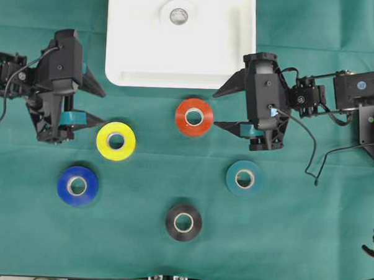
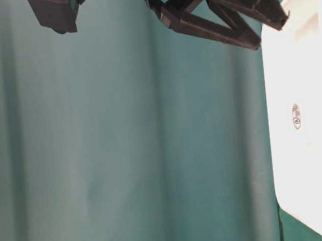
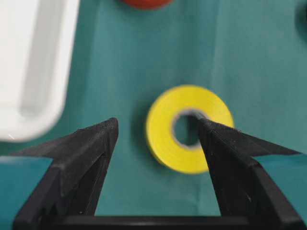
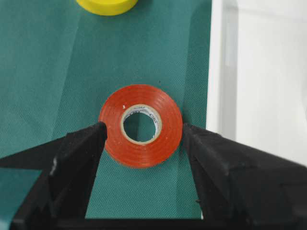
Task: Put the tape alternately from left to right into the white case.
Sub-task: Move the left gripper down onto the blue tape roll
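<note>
While one white roll of tape already lies in the shallow white plastic case, my right end effector hangs open to the right of the flat red roll; my left end effector, also open, sits left of the yellow roll.

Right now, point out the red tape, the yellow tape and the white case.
Red tape [image 4: 140, 146], right wrist view, on its red face.
Yellow tape [image 1: 105, 144], overhead view, on its yellow face.
White case [image 1: 140, 77], overhead view, on its near rim.

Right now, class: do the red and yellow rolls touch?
Apart. The overhead view shows green cloth between the red roll and the yellow roll.
</note>
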